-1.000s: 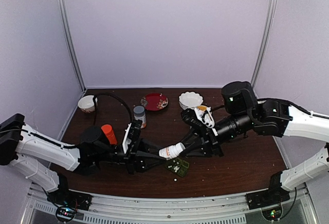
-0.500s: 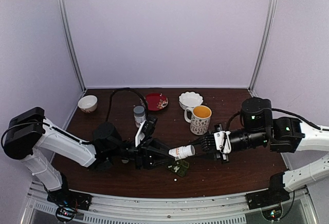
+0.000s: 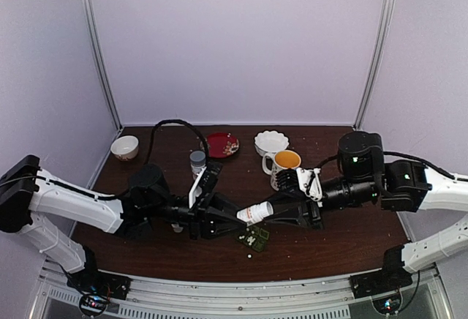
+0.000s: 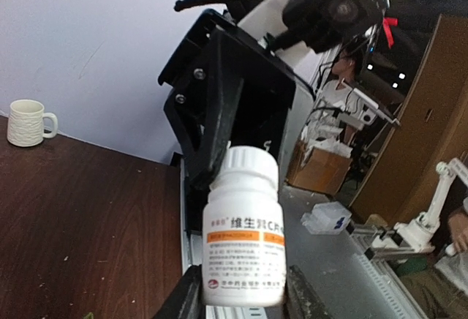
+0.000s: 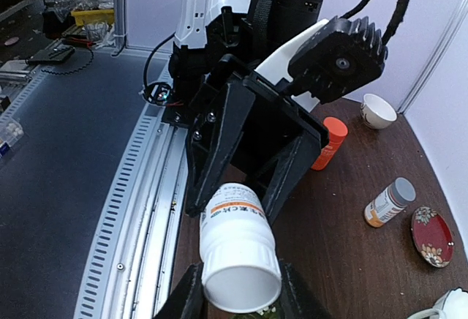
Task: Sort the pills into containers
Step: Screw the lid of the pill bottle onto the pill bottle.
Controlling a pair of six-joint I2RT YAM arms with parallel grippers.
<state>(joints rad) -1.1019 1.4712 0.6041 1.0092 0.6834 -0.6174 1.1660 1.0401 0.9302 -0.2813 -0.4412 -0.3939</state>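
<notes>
We've left tool [image 4: 243, 295] pinching white pill bottle [image 3: 255, 213] body, right tool [image 5: 238, 293] pinching cap [image 4: 249, 167]. Twist cap off slow w/ mouth up, above dark-green pill box [image 3: 254, 239].

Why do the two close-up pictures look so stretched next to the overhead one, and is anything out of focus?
Top external: evenly lit and sharp, no glare. Left wrist: the white bottle is crisp, its label legible; the room behind is dimmer. Right wrist: the wide lens seems to curve the metal rail and swells the bottle's near end, which looks slightly soft.
</notes>
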